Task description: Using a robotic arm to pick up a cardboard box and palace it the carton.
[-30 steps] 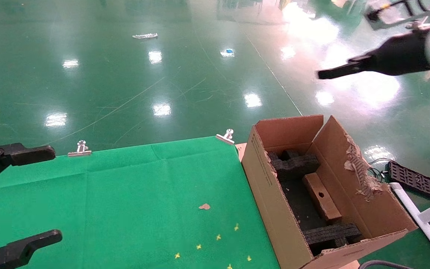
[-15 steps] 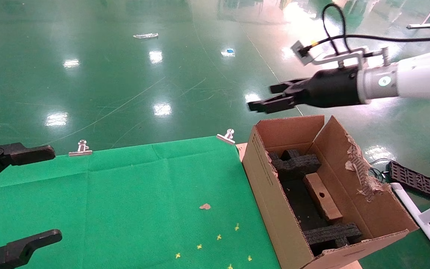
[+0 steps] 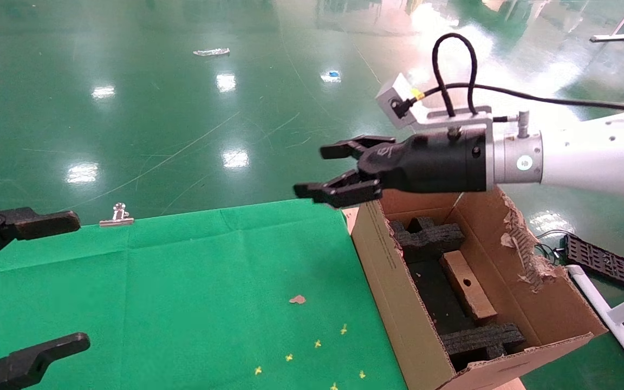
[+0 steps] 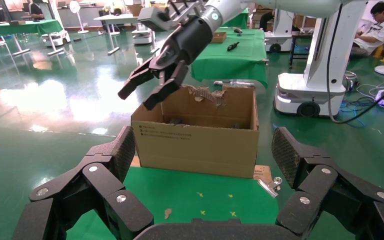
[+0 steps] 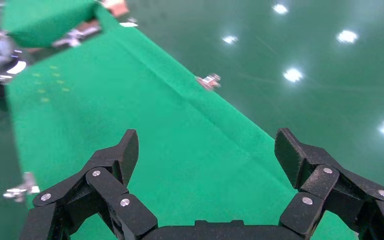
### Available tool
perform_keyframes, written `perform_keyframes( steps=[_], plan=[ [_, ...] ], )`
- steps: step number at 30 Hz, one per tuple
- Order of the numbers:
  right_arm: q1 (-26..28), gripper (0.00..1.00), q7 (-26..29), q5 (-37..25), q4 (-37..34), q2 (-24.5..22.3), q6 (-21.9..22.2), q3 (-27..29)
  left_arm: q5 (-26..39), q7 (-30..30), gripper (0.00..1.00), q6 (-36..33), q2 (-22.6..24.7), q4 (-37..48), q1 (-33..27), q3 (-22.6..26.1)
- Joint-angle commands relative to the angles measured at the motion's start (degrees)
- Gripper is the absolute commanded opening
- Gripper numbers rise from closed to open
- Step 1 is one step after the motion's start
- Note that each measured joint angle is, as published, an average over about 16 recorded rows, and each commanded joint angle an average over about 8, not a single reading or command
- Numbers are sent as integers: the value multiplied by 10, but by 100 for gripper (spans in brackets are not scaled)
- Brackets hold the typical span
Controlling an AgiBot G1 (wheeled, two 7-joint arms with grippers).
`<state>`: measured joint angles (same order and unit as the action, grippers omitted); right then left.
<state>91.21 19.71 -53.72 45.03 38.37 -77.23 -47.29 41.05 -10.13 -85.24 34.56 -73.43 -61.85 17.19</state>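
Observation:
The small cardboard box (image 3: 468,286) with a round hole lies inside the large carton (image 3: 393,281), between black foam inserts (image 3: 426,235). The carton stands at the green table's right end and also shows in the left wrist view (image 4: 195,142). My right gripper (image 3: 312,170) on the white robotic arm (image 3: 588,154) is open and empty. It hovers above the carton's far left corner and the table's back edge, clear of the box. It also shows in the left wrist view (image 4: 137,97) and the right wrist view (image 5: 207,150). My left gripper (image 3: 79,279) is open and empty at the table's left.
A green cloth (image 3: 182,281) covers the table, held by a metal clip (image 3: 117,215). A cardboard scrap (image 3: 296,299) and yellow marks (image 3: 317,344) lie on it. A black grid panel (image 3: 602,260) and white frame (image 3: 615,319) are right of the carton. The carton's right flap (image 3: 523,249) is torn.
My right arm has swung from the upper right down and to the left, out over the carton's far corner, with its fingers open. The box and my left gripper have not moved.

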Motion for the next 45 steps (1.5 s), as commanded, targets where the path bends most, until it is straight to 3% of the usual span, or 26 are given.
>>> perform_keyframes(
  steps=[1, 27, 32, 45],
  plan=[
    [-22, 100, -7, 9, 21, -2, -6, 23, 0, 0, 100, 0, 0, 0, 0, 0],
    [-296, 100, -89, 118, 285, -33, -84, 312, -1, 0, 100, 0, 0, 0, 0, 1],
    [-316, 100, -93, 127, 302, -36, -90, 332, -1, 1, 100, 1, 0, 0, 0, 1],
    [-302, 100, -90, 122, 290, -34, -86, 318, -1, 0, 100, 1, 0, 0, 0, 1]
  ],
)
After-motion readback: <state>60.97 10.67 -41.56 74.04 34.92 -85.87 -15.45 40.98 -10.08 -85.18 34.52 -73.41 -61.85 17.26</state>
